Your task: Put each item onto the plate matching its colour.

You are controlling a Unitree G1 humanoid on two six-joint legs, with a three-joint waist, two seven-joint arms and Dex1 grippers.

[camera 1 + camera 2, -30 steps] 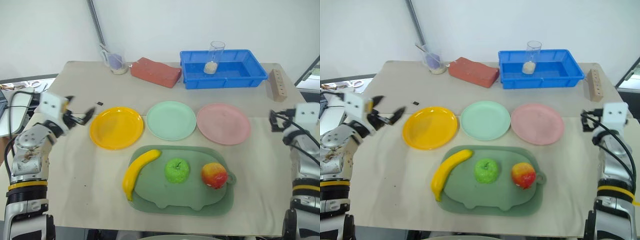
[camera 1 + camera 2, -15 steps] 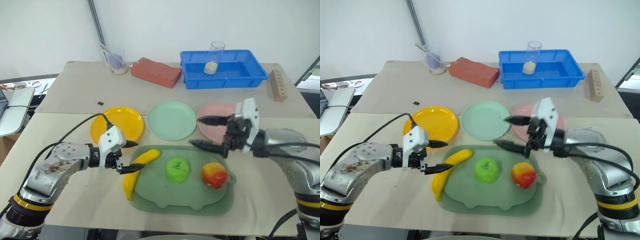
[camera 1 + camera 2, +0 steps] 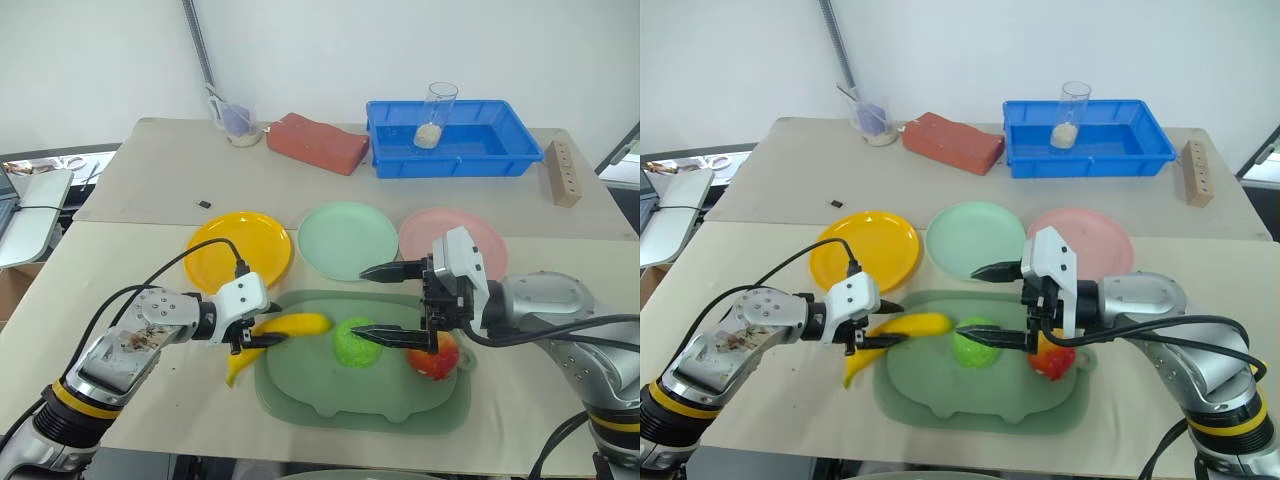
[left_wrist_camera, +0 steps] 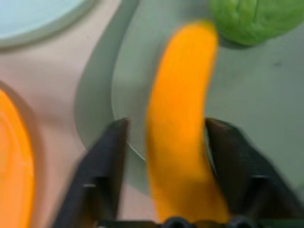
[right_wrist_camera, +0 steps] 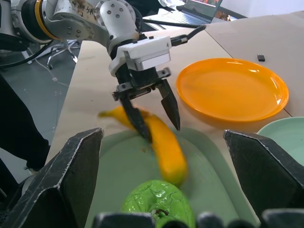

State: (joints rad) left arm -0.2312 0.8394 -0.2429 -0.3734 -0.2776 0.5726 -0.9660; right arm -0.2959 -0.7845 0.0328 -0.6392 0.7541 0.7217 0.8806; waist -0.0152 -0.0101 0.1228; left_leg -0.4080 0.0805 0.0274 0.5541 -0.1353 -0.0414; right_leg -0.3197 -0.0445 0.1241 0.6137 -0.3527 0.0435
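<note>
My left gripper (image 3: 262, 333) has its jaws astride the banana (image 3: 272, 335) on the green mat (image 3: 330, 405), grip not confirmed, right gripper (image 3: 392, 305) wide apart over the green apple (image 3: 352, 340); next: clamp, lift to yellow plate (image 3: 225, 247)

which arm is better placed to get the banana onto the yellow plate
Left. The left gripper has its jaws astride the banana, with the yellow plate just beyond it. The right gripper stands open above the green apple.
</note>
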